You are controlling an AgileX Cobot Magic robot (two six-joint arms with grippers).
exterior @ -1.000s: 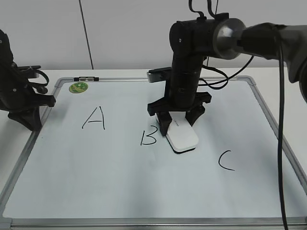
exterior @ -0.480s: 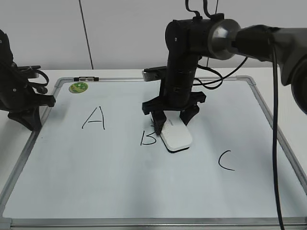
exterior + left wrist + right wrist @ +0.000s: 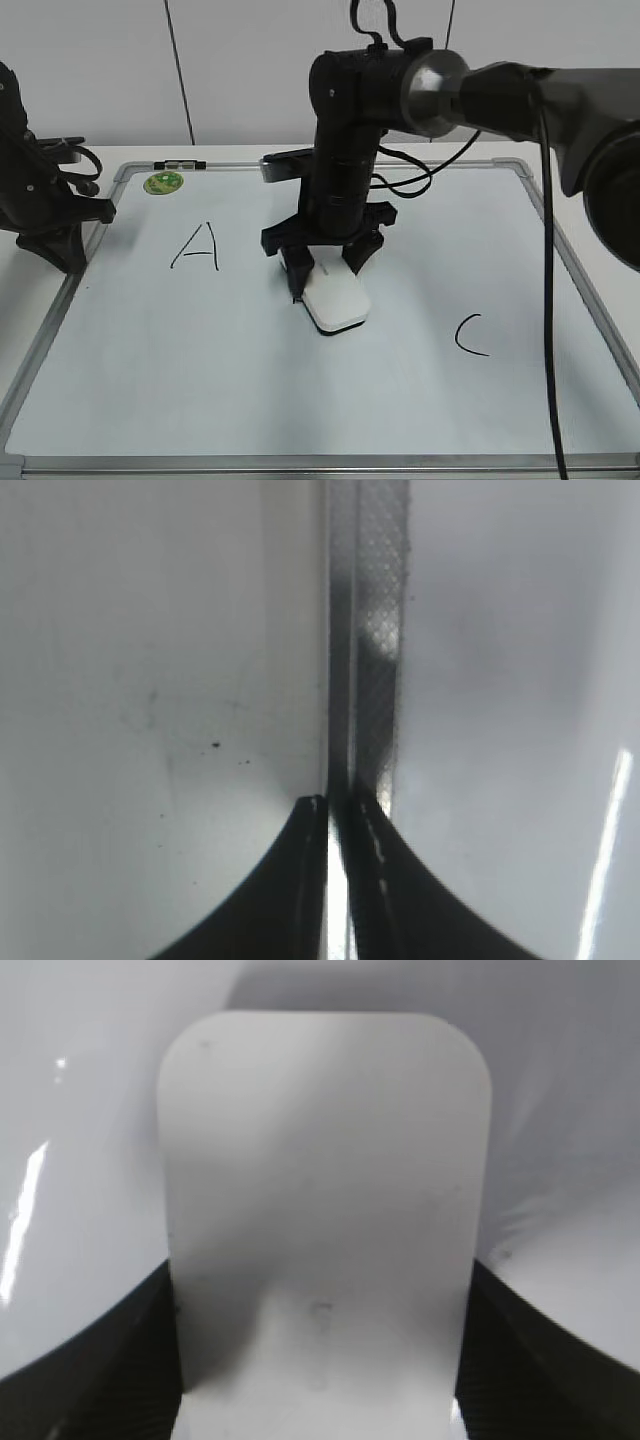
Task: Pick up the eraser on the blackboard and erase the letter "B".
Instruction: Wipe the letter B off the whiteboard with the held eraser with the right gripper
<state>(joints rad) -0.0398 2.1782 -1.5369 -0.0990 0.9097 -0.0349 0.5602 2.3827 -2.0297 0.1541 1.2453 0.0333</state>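
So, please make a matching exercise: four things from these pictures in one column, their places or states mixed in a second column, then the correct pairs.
Things:
1. eraser
2. green magnet
3. letter C
4. left claw

Places or states:
a. over the board's left frame edge, shut
b. far left corner of the board
c. written right of the eraser
d. held in the right claw, on the board

Pairs: 1-d, 2-b, 3-c, 4-a

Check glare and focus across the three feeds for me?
Exterior view: sharp, even light, soft shadow under the eraser. Left wrist view: blurry close-up of the blackboard frame, bright streak at right. Right wrist view: eraser fills the frame, soft focus, glare streaks at left.
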